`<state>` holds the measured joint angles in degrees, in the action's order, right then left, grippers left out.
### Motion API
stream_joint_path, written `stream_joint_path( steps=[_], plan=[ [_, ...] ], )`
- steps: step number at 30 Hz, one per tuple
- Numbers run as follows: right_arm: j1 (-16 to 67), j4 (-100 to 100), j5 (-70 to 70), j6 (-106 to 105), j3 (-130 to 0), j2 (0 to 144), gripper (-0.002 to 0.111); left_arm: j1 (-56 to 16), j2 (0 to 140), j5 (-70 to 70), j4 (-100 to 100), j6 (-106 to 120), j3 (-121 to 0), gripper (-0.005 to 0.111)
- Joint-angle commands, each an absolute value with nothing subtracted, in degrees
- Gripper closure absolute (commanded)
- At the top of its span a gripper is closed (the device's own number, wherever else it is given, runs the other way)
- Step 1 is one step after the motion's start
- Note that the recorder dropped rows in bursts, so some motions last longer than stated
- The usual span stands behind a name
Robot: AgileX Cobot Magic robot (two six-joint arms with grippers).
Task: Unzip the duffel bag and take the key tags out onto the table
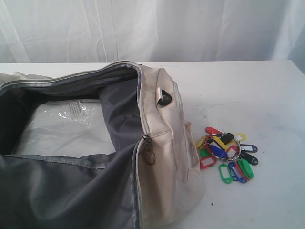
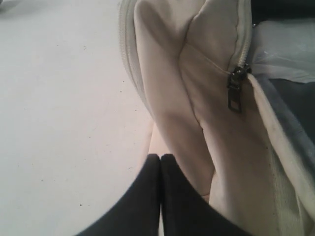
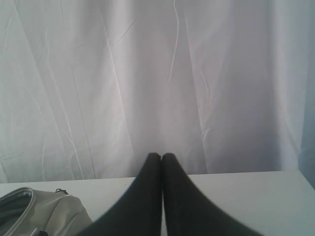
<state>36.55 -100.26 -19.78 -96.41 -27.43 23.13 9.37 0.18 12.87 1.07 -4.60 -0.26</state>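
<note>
The cream duffel bag (image 1: 162,157) fills the left of the exterior view, unzipped and gaping, its grey lining and a clear plastic sheet (image 1: 66,124) showing inside. A dark zipper pull (image 1: 149,151) hangs at its right end. The key tags (image 1: 228,153), a bunch of red, yellow, blue, green and black tags on a ring, lie on the white table (image 1: 257,95) just right of the bag. My left gripper (image 2: 161,157) is almost shut, most likely on a fold of the bag's fabric, close to the bag's end (image 2: 197,98) near a zipper pull (image 2: 235,91). My right gripper (image 3: 161,156) is shut and empty, facing the curtain.
A white draped curtain (image 1: 152,28) hangs behind the table's far edge. Bare tabletop (image 1: 248,200) surrounds the tags. Neither arm appears in the exterior view. A corner of the bag (image 3: 34,214) shows in the right wrist view.
</note>
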Motion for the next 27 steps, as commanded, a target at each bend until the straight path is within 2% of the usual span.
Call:
stream_joint_path(
  steps=[1,15,27],
  plan=[
    [36.6,-99.9,-19.6,-96.3,-27.3,22.8,0.108,9.5,0.0,13.6,1.3,-5.2,0.0,0.107],
    [36.6,-99.9,-19.6,-96.3,-27.3,22.8,0.108,9.1,0.0,13.6,1.1,-5.5,0.0,0.107],
    [36.6,-99.9,-19.4,-96.3,-27.3,22.8,0.108,2.9,0.0,13.6,0.0,-6.3,0.0,0.107]
  ],
)
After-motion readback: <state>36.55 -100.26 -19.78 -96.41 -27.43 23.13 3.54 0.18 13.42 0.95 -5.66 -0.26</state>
